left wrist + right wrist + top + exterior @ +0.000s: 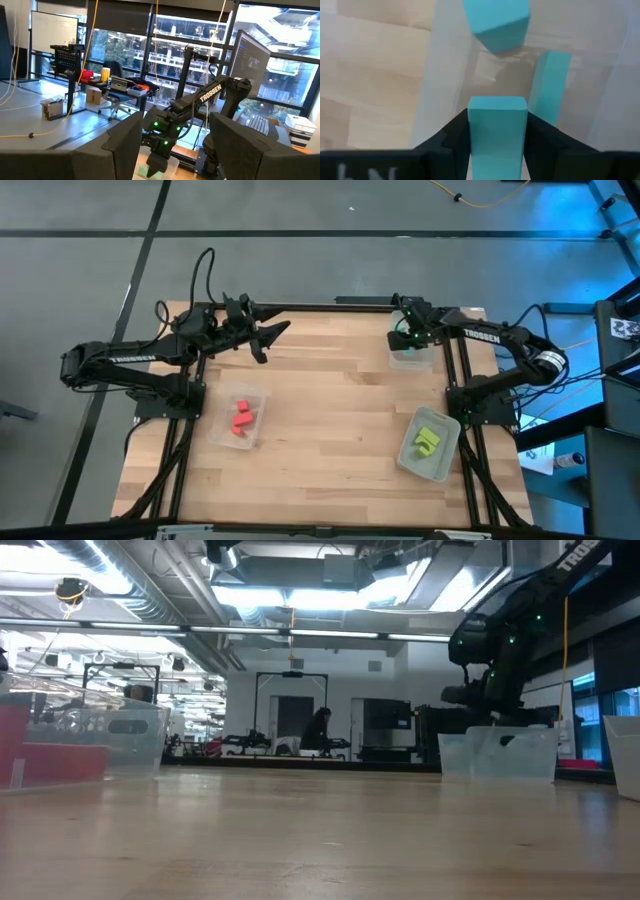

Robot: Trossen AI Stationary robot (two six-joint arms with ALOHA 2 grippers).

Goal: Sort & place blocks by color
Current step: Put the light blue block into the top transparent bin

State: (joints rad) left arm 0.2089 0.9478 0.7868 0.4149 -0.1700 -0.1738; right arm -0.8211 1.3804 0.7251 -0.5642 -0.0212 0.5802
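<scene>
Right wrist view shows the right pincer (497, 145) clenched on a teal block (497, 120), poised over the clear tray (410, 352) at the counter's (330, 400) far right corner, where two more teal blocks (496, 22) lie. Left pincer (270, 338) hangs released above the far left edge.

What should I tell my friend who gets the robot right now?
Right claw: shut on a teal block, hanging over the far right tray, where two more teal blocks already lie.
Left claw: open and empty, raised over the table's far left side.
Red blocks: in the near left tray.
Yellow-green blocks: in the near right tray.
Done: red and yellow-green look sorted; no loose blocks show on the table.
Left: probably just drop the held teal block into its tray.
</scene>
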